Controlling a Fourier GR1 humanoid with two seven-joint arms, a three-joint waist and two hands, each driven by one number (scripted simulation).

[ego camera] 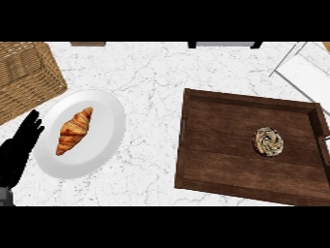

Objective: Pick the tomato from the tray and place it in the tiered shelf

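Tray (217, 145) holds brown swirled item (269, 141); croissant (75, 131) on plate (103, 104); left hand (14, 150) fingers straight, empty.

Kitchen — marble counter (153, 72), croissant (75, 131) on plate (103, 104), wicker basket (14, 77).

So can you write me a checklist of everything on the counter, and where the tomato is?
Surface: white marbled counter.
Job's things: dark wooden tray at the right holds only the tomato, which looks like a brown swirled pastry. White frame at upper right, possibly the shelf.
Clutter: croissant on a white plate; wicker basket at upper left.
Hands: left hand open, fingers straight, resting beside the plate; right hand not in view.
Cables: nothing seen.
Surroundings: dark objects at the far edge, unclear.
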